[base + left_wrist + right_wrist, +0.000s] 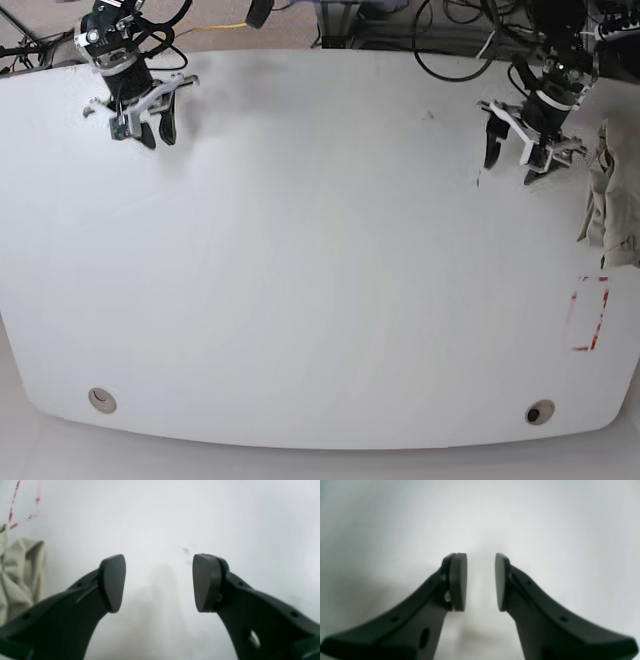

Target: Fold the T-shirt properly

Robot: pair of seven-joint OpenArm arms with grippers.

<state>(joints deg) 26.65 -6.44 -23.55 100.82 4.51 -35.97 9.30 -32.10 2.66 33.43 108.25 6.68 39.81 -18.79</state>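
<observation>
The T-shirt [612, 200] lies crumpled at the tabletop's [320, 260] edge, beside the left tool [510, 160] and above a red outline [588, 313]. The left tool gapes wide, empty. The right tool [152, 128] hangs narrowly parted, holding nothing, well apart from the cloth.

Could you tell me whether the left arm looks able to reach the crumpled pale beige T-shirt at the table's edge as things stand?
Probably yes. The left gripper hangs open and empty just beside the crumpled pale beige T-shirt, with only bare white table between them and nothing blocking the way.
</observation>
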